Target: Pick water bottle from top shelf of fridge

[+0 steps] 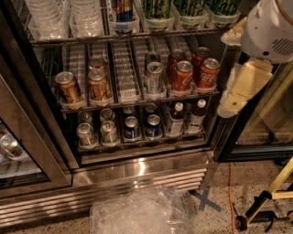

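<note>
Inspecting the fridge [137, 171] with its door open, three racks of drinks were found exposed. The water bottle [84, 18] stood at the left end of the top shelf [137, 35], one of several clear ribbed bottles packed side by side in their lane trays. Only the lower bodies showed; caps and labels were cut off by the upper edge of the view. To their right on the same rack stood a blue-labelled drink [121, 9] and green-labelled bottles [158, 9]. Soda cans [183, 75] filled the middle rack, and more cans and small dark bottles [176, 119] the lowest.

The claw [233, 98] hung at the right side, outside the cabinet, in front of the right-hand door frame and level with the middle rack. It was below the top shelf and well apart from the water bottle. It held nothing that could be seen; it was fully open.

Assessment of handling: the bottle appeared thin-walled, so it would likely yield under a hard squeeze. If full, it would carry moderate weight. A chilled surface might be damp and slippery. The ribbed body looked the soundest place to grip, about mid-height, approached from the front. Neighbouring bottles stood touching or nearly so, leaving little side clearance and a risk of knocking them.

Crumpled clear plastic [142, 212] lay on the floor before the base.
</note>
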`<state>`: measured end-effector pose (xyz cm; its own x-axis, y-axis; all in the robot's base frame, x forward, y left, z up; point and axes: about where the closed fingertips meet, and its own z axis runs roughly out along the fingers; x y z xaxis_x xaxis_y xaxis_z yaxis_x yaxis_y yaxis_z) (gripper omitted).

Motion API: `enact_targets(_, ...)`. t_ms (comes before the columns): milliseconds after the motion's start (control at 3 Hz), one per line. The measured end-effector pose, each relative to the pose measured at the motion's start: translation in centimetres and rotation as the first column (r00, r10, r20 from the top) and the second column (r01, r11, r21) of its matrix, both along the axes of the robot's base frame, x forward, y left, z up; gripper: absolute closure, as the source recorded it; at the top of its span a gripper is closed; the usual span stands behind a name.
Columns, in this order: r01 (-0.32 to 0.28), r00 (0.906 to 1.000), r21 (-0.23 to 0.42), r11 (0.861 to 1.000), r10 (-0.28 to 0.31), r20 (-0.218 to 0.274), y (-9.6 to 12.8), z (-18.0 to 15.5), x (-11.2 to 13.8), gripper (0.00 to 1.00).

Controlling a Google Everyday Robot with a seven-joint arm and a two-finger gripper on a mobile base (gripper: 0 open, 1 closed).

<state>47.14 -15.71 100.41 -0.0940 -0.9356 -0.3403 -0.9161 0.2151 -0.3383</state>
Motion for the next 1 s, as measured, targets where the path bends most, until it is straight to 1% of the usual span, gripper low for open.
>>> enact_targets(333,-0.084,0.9955,0.124,0.989,0.077,0.054,4.5,2.1,1.1,0.0)
enact_targets(667,-0.138,0.9901,0.265,0.954,0.14,0.012,8.0,2.7,0.7,0.0)
enact_targets(1000,-0.257,0.96,0.38,0.889,0.28,-0.005,11.1,3.7,-1.6,0.0)
